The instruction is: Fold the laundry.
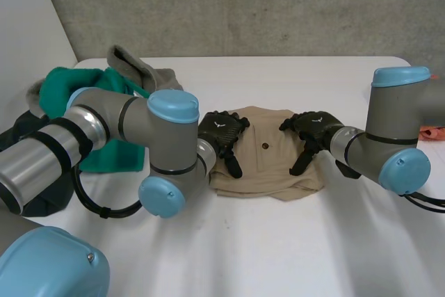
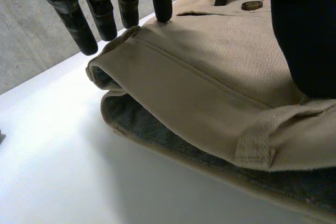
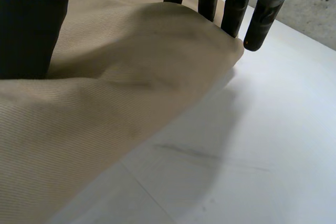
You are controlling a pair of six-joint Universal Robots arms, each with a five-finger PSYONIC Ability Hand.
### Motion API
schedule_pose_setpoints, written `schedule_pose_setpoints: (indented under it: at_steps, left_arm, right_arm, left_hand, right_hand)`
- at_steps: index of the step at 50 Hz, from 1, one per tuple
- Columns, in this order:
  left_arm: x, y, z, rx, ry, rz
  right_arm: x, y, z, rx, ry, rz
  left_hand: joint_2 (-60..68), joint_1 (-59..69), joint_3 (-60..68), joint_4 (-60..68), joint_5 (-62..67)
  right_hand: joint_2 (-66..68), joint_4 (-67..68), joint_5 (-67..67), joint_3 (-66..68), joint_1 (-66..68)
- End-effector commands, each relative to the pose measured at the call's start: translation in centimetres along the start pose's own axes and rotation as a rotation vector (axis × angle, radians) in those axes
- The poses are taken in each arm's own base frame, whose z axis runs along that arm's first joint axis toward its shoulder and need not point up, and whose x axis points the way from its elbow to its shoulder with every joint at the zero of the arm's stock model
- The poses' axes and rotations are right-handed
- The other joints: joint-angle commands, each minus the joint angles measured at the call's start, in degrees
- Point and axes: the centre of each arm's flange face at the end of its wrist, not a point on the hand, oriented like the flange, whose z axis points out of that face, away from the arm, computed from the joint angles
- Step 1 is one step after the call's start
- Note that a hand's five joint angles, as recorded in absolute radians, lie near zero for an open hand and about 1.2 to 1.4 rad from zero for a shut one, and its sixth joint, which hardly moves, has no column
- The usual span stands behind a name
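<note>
While both arms bend inward over the white desk, each hand lies on the folded tan garment at the desk's middle. The left hand rests at the garment's 9 o'clock side, its fingers straight, tips on the folded edge, gripping nothing. The right hand rests at 3 o'clock, its fingers likewise straight, tips at the cloth's edge, clasping nothing. A green cloth and a grey cloth are heaped at 10 o'clock.
</note>
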Motion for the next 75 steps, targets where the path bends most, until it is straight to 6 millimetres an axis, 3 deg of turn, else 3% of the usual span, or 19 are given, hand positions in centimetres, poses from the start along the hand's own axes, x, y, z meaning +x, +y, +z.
schedule_pose_setpoints:
  at_steps: [1, 2, 4, 10, 13, 18, 23, 26, 30, 41, 52, 59, 68, 71, 75]
  left_arm:
    - [-0.2, -2.8, -1.1, 0.058, 0.002, 0.006]
    - [-0.7, -4.7, -2.0, 0.104, -0.009, -0.002]
    - [-1.0, -6.4, -2.8, 0.145, -0.015, -0.005]
    - [-1.1, -11.0, -7.1, 0.278, 0.032, 0.004]
    - [-0.5, -12.3, -9.5, 0.337, 0.129, 0.013]
    - [0.3, -13.8, -13.0, 0.386, 0.280, -0.005]
    - [0.1, -13.9, -14.2, 0.387, 0.386, -0.040]
    - [-0.3, -13.6, -14.3, 0.376, 0.412, -0.057]
    - [-0.3, -13.4, -14.3, 0.371, 0.418, -0.060]
    - [-0.4, -13.2, -14.0, 0.365, 0.414, -0.064]
    - [-0.3, -13.0, -13.8, 0.360, 0.415, -0.064]
    - [-0.5, -12.9, -13.7, 0.358, 0.412, -0.068]
    - [-0.4, -12.9, -13.9, 0.355, 0.413, -0.069]
    - [-0.4, -12.7, -14.0, 0.350, 0.414, -0.071]
    - [-0.4, -12.7, -14.1, 0.349, 0.414, -0.069]
  right_arm:
    - [0.6, -2.7, -1.6, 0.064, 0.057, -0.073]
    - [1.0, -4.4, -2.7, 0.123, 0.080, -0.088]
    - [1.4, -6.7, -4.3, 0.224, 0.122, -0.116]
    - [0.9, -8.5, -8.0, 0.394, 0.184, -0.173]
    - [-0.1, -7.8, -9.4, 0.432, 0.198, -0.191]
    - [-2.2, -3.5, -10.7, 0.369, 0.177, -0.231]
    - [-6.1, -0.1, -10.9, 0.311, 0.085, -0.286]
    - [-7.6, 1.7, -10.2, 0.286, 0.042, -0.292]
    - [-8.1, 3.5, -8.4, 0.261, 0.025, -0.289]
    - [-7.6, 3.5, -4.5, 0.314, 0.047, -0.298]
    - [-7.2, 3.5, -2.0, 0.323, 0.054, -0.297]
    - [-6.8, 2.4, -0.9, 0.355, 0.060, -0.297]
    - [-6.5, 2.2, 1.0, 0.326, 0.041, -0.292]
    - [-6.4, 2.1, 1.7, 0.329, 0.032, -0.294]
    - [-6.1, 1.6, 2.2, 0.352, 0.023, -0.297]
  left_hand:
    - [-1.29, -0.46, -1.68, -1.26, -2.31]
    - [-1.46, -0.63, -1.85, -1.43, -2.48]
    - [-1.46, -0.63, -1.85, -1.43, -2.48]
    - [-1.63, -0.80, -2.02, -1.60, -2.65]
    - [-1.47, -0.64, -1.85, -1.43, -2.48]
    - [-0.96, -0.13, -1.35, -0.93, -1.97]
    - [-0.79, 0.04, -1.18, -0.76, -1.80]
    - [-0.62, 0.21, -1.01, -0.59, -1.64]
    - [-0.62, 0.21, -1.01, -0.59, -1.64]
    - [-1.29, -0.46, -1.68, -1.26, -2.31]
    - [-1.46, -0.63, -1.85, -1.43, -2.48]
    - [-1.46, -0.63, -1.85, -1.43, -2.48]
    - [-1.46, -0.63, -1.85, -1.43, -2.48]
    - [-1.46, -0.63, -1.85, -1.43, -2.48]
    - [-1.30, -0.47, -1.68, -1.26, -2.31]
  right_hand:
    - [-2.25, -3.51, -3.35, -2.11, 0.21]
    - [-2.25, -3.51, -3.35, -2.11, 0.21]
    - [-2.25, -3.51, -3.35, -2.11, 0.21]
    - [-2.25, -3.51, -3.35, -2.11, 0.21]
    - [-2.25, -3.51, -3.35, -2.11, 0.21]
    - [-2.25, -3.51, -3.35, -2.11, 0.21]
    - [-2.25, -3.51, -3.35, -2.11, 0.21]
    - [-2.25, -3.51, -3.35, -2.11, 0.21]
    - [-2.25, -3.51, -3.35, -2.11, 0.21]
    - [-2.25, -3.51, -3.35, -2.11, 0.21]
    - [-2.25, -3.51, -3.35, -2.11, 0.21]
    - [11.27, 10.01, 10.18, 11.41, 13.74]
    - [18.01, 16.75, 16.91, 18.15, 20.47]
    - [31.76, 30.50, 30.66, 31.90, 34.22]
    - [60.50, 59.24, 59.41, 60.64, 62.97]
